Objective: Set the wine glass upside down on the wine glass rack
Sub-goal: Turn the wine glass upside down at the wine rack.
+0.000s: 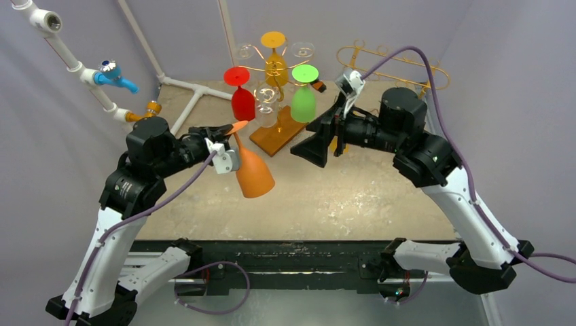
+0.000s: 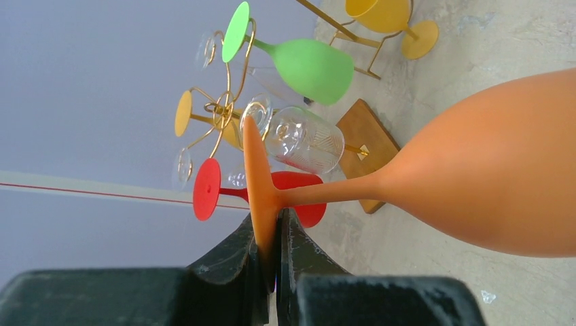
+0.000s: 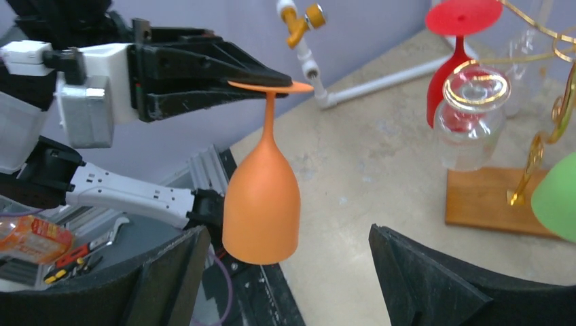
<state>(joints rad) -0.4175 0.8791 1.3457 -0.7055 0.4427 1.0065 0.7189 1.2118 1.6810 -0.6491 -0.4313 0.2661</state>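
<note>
Wine glass [image 1: 255, 175] inverted, foot edge in left gripper [image 1: 235, 128], clear of rack [image 1: 273, 136]

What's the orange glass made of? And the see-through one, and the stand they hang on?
Orange glass: looks like plastic, matte and solid-coloured with no shine, though it could be coated glass.
See-through glass: clear glass or clear plastic, with bright glints and fine etched lines.
Stand: thin gold-coloured wire, probably metal, on a brown base that looks like wood.
</note>
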